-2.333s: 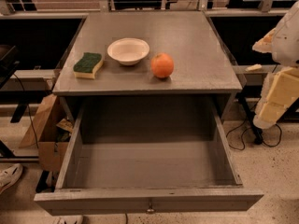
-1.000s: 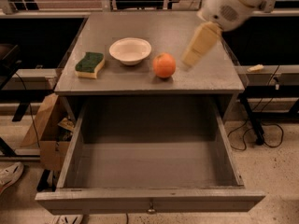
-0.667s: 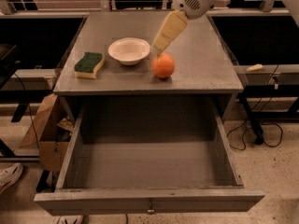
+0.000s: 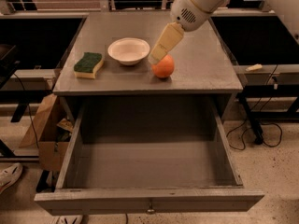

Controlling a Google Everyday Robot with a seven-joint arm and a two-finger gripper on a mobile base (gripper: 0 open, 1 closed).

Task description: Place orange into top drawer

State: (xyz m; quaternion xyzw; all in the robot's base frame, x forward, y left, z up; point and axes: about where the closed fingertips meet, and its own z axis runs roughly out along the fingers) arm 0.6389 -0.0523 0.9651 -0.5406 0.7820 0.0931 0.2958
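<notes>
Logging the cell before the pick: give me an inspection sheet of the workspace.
Surface: grey tabletop, three items on it.
Job's things: orange on the tabletop near its front edge; top drawer pulled open, nothing seen inside.
Clutter: bowl and sponge beside the orange.
Grippers: gripper just above the orange, at its upper left.
Cables: black cables on the floor, right.
Surroundings: cardboard box and shoe on the floor, left.

The round, shiny orange (image 4: 164,68) sits on the tabletop (image 4: 205,71), my hand (image 4: 158,55) just above it. The grey top drawer (image 4: 93,201) stands pulled open.

Dim warm light; jaws by orange (image 4: 163,67)
</notes>
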